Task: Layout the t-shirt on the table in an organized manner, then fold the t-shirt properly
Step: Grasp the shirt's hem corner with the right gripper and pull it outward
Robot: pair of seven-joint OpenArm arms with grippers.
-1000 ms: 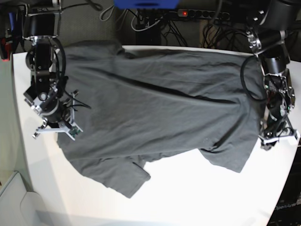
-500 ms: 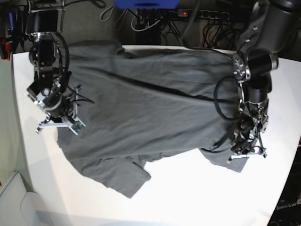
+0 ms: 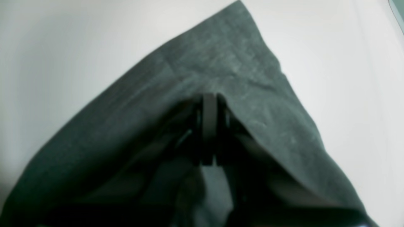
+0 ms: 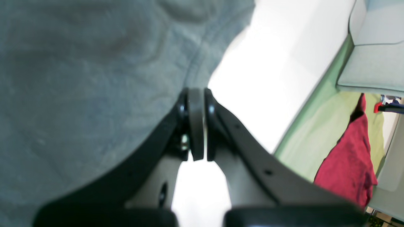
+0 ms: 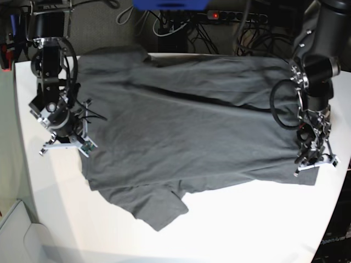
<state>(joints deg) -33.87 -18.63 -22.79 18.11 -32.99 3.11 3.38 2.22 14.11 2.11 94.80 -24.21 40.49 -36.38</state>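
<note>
The dark grey t-shirt [image 5: 186, 126] lies spread across the white table [image 5: 247, 224], with one sleeve [image 5: 159, 208] pointing toward the near edge. On the base view's right, my left gripper [image 5: 313, 163] is shut on the shirt's lower right corner. In the left wrist view the cloth [image 3: 221, 63] lies under the left gripper [image 3: 210, 99] on the table [image 3: 347, 63]. At the shirt's left edge my right gripper [image 5: 83, 147] is also shut. In the right wrist view the right gripper [image 4: 197, 93] hovers empty above the edge of the shirt [image 4: 79, 78].
A power strip and tangled cables [image 5: 236, 16] lie beyond the table's far edge, next to a blue object [image 5: 170, 4]. Off the table's left side sit a pale bin [image 5: 16, 235] and a red cloth [image 4: 347, 157] on green flooring.
My left gripper went to the shirt's lower right corner, shut on it and drew it outward, flattening that fold. The right gripper and the shirt's left edge shifted slightly rightward.
</note>
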